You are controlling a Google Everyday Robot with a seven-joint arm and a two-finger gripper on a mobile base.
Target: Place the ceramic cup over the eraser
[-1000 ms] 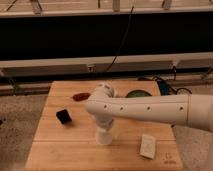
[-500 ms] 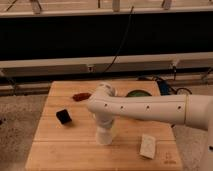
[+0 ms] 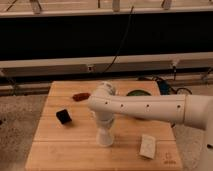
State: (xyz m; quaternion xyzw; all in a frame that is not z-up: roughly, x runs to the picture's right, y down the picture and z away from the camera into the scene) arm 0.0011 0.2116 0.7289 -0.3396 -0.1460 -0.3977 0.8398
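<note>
The white ceramic cup [image 3: 105,136] stands on the wooden table [image 3: 60,150], a little in front of the middle. My gripper [image 3: 104,122] hangs straight down from the white arm, right over the cup and at its top. The black eraser [image 3: 63,116] lies on the left part of the table, apart from the cup and to its left.
A small red object [image 3: 80,96] lies near the table's far edge. A flat white block [image 3: 147,146] lies at the front right. A green bowl [image 3: 137,93] sits at the back right, partly hidden behind the arm. Cables run along the floor behind.
The arm and the cup have barely moved; the cup stays at the same spot under the gripper.
</note>
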